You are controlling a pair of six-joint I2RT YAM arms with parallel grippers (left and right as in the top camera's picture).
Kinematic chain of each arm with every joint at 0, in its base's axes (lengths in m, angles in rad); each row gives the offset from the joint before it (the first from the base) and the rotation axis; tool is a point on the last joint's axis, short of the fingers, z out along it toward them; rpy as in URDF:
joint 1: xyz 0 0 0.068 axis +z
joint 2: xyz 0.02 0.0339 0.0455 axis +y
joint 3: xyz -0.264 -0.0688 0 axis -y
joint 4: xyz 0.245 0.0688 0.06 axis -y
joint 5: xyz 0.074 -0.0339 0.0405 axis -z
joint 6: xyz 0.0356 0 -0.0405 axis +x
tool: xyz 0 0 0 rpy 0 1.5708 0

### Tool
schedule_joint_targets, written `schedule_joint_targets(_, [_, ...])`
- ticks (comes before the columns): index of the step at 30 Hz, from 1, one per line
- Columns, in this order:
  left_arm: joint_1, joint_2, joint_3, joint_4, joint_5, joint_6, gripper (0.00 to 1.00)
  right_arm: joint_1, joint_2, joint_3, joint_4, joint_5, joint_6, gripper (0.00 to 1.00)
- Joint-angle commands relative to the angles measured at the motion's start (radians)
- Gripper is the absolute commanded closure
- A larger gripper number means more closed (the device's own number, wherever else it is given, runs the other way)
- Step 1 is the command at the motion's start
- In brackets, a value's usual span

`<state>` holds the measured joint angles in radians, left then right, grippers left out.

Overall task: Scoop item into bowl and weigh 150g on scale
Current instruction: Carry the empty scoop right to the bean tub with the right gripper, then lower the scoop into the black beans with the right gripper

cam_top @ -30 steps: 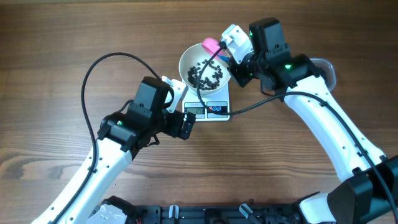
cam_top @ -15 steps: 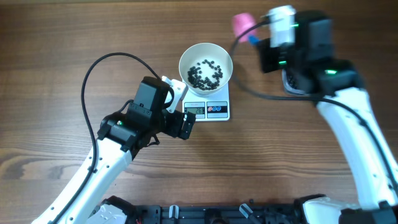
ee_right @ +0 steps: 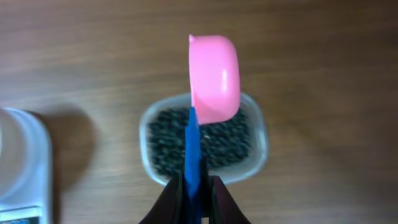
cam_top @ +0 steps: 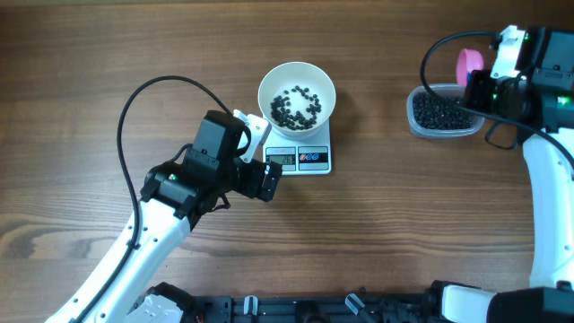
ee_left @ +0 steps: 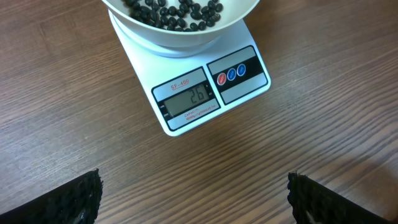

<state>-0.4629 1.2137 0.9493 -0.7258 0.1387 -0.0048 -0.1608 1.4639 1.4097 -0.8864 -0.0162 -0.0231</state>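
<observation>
At the right wrist, the right gripper (ee_right: 194, 190) is pinching the blue handle (ee_right: 191, 146) of the pink scoop (ee_right: 214, 78), fingers pressed tight against its sides. The handle is running straight out from the fingers, so the scoop's long axis is lining up with the wrist. The cup is sitting at the far end, and no beans are showing in it.

Directly under that handle, the clear tub (ee_right: 258, 140) is lying with its dark beans (ee_right: 230, 140) heaped inside. The cup is hanging over the tub's far rim, so by my reckoning the coming move is a dip down and a draw back through the heap.

Further off to that arm's left, the scale (cam_top: 309, 166) is carrying the white bowl (cam_top: 325, 82), well apart from the tub. More beans are resting in the bowl, and the display is reading 26, a long way short of target.

Nothing is lying on the bare table (cam_top: 90, 54) between tub and bowl. The left gripper (ee_left: 196, 199) is hovering just beside the scale's display edge, fingers spread wide and holding nothing, clear of the carry path.
</observation>
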Motion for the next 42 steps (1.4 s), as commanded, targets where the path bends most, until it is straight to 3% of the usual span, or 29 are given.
schedule_joint_targets(1, [-0.004, 0.002, 0.019, 0.003, -0.009, -0.003, 0.00, -0.003, 0.061, 0.003, -0.021, 0.069, -0.041, 0.96])
schedule_joint_targets(7, [-0.004, 0.002, 0.019, 0.003, -0.009, -0.003, 0.00, -0.003, 0.128, 0.003, -0.106, 0.069, -0.041, 0.96])
schedule_joint_targets(21, [-0.004, 0.002, 0.019, 0.003, -0.009, -0.003, 0.00, -0.003, 0.137, -0.022, -0.131, 0.064, -0.030, 0.96])
schedule_joint_targets(42, [-0.004, 0.002, 0.019, 0.003, -0.009, -0.003, 0.00, -0.003, 0.183, -0.045, -0.127, -0.156, -0.042, 0.96])
